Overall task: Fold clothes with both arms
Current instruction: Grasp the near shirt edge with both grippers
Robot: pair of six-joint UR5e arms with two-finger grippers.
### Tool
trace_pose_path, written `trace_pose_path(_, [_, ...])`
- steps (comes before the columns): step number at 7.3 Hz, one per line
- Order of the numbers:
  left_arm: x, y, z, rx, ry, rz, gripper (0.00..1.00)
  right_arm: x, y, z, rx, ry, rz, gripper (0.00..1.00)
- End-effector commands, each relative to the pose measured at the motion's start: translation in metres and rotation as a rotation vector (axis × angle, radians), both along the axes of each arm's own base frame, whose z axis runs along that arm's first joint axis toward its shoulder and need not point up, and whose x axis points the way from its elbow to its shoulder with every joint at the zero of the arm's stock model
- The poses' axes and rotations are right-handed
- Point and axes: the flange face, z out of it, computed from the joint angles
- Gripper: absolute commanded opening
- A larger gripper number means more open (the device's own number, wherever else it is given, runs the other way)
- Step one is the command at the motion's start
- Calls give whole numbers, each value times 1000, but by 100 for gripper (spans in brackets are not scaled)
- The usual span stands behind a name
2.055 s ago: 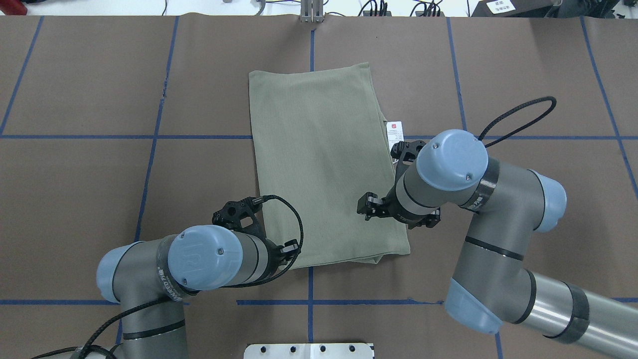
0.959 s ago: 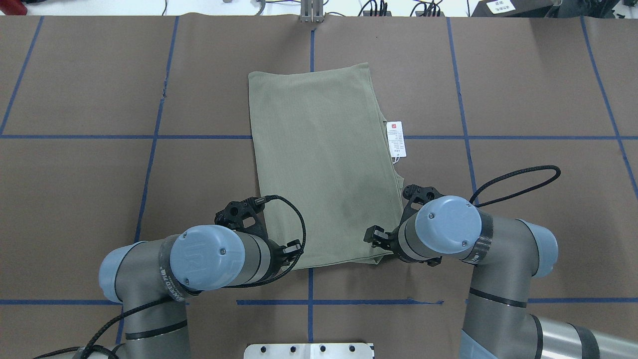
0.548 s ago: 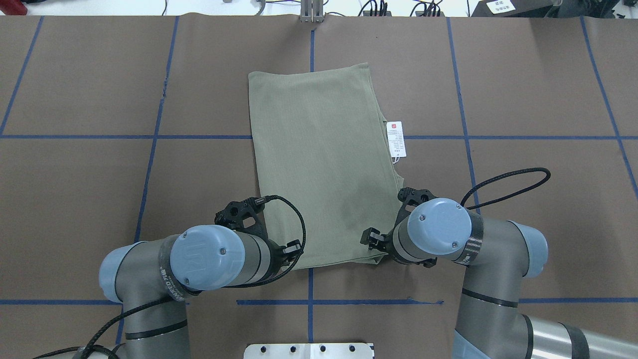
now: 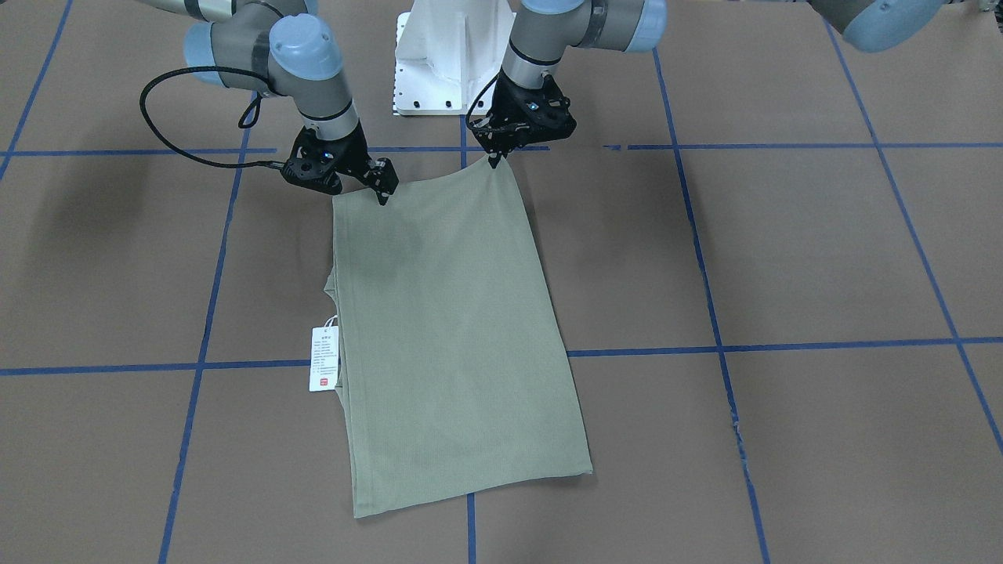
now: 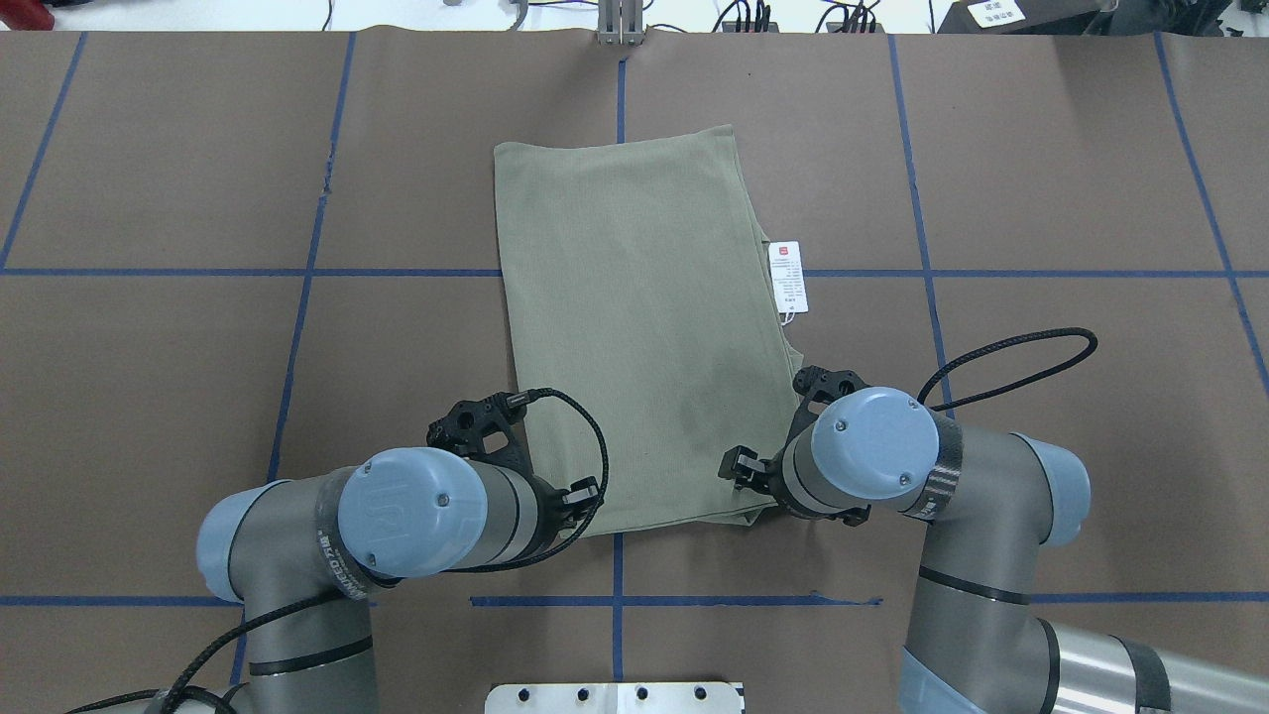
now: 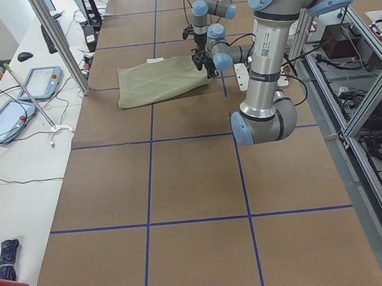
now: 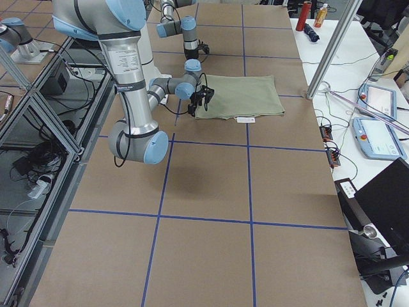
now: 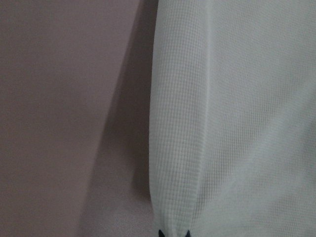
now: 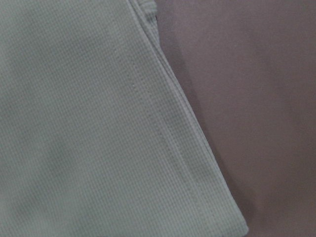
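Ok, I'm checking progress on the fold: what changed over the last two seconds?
The right hand lowered at the near right corner of the sage-green knit shirt. The left hand, shirt and tag stayed put.

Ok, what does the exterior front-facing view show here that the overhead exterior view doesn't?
Clearer in the front-facing view: the black two-finger left gripper and right gripper down at the robot-side corners of the folded sage-green knit shirt. Overhead only: black cables and a metal post past the table's far edge; the wrists hide the fingertips. Both: the shirt, its white hang tag with red mark, the blue-taped brown table.
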Motion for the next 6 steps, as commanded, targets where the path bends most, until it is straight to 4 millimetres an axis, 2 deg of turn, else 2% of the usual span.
trace_pose_path(1, [0, 0, 0, 0, 0, 0, 0, 3, -5, 0, 0, 1, 9, 100])
trace_pose_path(6, [0, 0, 1, 0, -1, 0, 0, 2, -8, 4, -5, 9, 13, 100])
